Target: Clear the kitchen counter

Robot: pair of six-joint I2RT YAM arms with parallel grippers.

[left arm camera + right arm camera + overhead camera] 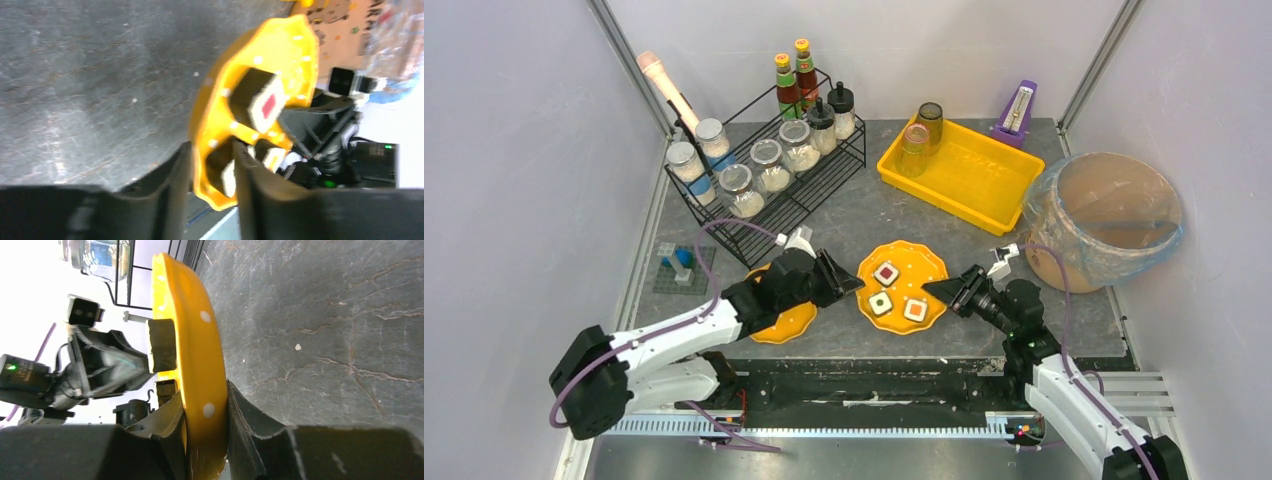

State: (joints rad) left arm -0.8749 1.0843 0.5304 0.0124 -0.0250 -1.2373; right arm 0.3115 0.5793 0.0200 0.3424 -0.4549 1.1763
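Looking down from above, the counter (864, 212) lies flat under everything, its long side running left to right in front of both arms. Near its front edge is a round orange plate (921, 262) carrying three food pieces (886, 274). The left gripper (852, 284) and right gripper (932, 290) meet it at opposite rims, already up off the counter, the left one opening to leave it to the right. From the left wrist, the fingers (167, 185) stand a little apart, straddling the rim loosely. From the right wrist, the fingers (247, 415) are pinched tight on the rim, the plate seen edge-on against the stone.
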